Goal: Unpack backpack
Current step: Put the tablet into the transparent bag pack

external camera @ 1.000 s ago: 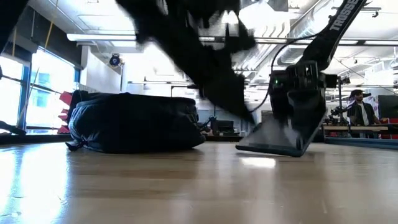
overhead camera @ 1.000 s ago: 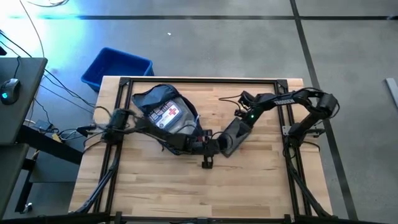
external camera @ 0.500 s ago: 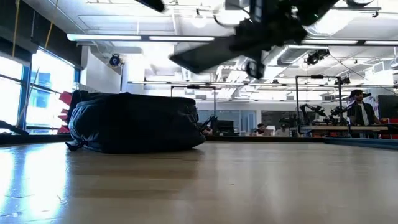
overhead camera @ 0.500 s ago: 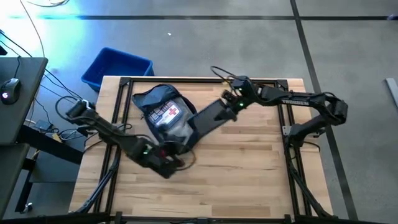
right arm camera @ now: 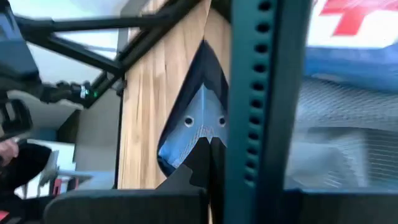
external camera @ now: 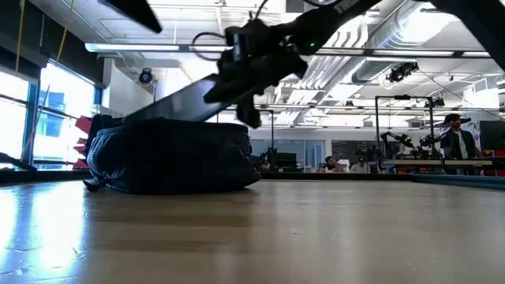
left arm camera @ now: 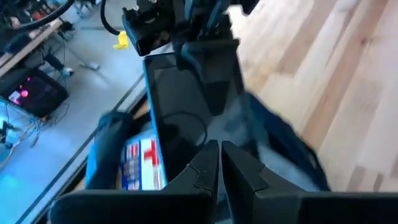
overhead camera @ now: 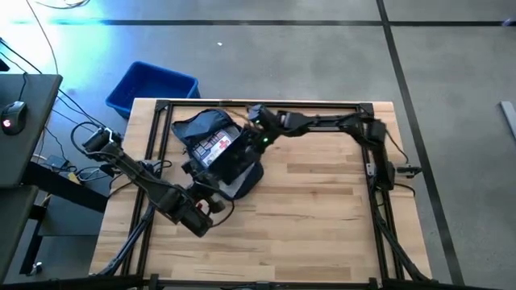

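A dark navy backpack (overhead camera: 203, 126) lies in the upper left part of the wooden counter (overhead camera: 322, 209) in the overhead view, its mouth open. A blue first-aid kit (overhead camera: 214, 146) with a red cross shows inside it.

The right arm reaches across from the right side of the frame. Its tool (overhead camera: 258, 137) is clamped on a flat dark slab (left arm camera: 180, 106), which is held tilted over the backpack's open mouth. From counter height, the slab (external camera: 170, 106) slopes down toward the top of the bag (external camera: 166, 158).

The left tool (left arm camera: 219, 149) hangs just below the backpack in the overhead frame, its fingers pressed together on nothing.

A blue plastic bin (overhead camera: 151, 87) sits on the floor beyond the counter's upper left corner. A person (external camera: 454, 138) stands far back at the right of the low view.
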Tool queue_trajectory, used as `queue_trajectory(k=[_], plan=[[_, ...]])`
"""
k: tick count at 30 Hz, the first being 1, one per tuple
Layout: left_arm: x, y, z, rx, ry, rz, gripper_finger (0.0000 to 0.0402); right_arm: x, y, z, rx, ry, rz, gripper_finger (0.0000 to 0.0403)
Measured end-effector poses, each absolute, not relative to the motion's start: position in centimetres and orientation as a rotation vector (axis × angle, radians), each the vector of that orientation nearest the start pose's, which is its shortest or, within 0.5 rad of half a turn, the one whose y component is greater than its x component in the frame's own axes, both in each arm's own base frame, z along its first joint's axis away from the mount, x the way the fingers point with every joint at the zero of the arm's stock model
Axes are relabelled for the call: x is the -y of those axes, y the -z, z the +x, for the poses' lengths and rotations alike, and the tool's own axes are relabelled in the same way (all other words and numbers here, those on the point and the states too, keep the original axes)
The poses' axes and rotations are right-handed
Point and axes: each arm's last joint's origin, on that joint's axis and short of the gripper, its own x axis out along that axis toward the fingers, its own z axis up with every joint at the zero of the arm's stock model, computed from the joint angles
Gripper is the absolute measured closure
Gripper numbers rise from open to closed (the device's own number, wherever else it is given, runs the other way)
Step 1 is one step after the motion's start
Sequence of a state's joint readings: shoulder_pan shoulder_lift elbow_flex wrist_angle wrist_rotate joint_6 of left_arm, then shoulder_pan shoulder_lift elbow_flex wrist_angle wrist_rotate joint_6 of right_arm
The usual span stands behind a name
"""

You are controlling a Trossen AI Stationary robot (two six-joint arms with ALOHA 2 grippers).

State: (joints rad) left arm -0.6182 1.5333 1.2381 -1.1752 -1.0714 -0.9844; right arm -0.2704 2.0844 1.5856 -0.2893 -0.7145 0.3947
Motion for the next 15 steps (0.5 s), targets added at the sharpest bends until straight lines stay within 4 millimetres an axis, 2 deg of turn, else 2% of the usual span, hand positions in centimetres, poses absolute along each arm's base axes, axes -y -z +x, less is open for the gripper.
queue_trajectory(k=[5, 9, 15], plan=[[13.4, -25.5, 23.2, -0.681, -0.76, 0.21, 0.0401, 10.3, -18.0, 45.3, -0.873, -0.275, 0.76, 0.0388], [13.0, -24.3, 23.4, -0.681, -0.773, 0.202, 0.0401, 10.4, -17.3, 45.3, -0.889, -0.272, 0.752, 0.0353], [12.0, -23.1, 24.0, -0.68, -0.793, 0.195, 0.0401, 9.8, -17.3, 45.4, -0.875, -0.335, 0.634, 0.0299]])
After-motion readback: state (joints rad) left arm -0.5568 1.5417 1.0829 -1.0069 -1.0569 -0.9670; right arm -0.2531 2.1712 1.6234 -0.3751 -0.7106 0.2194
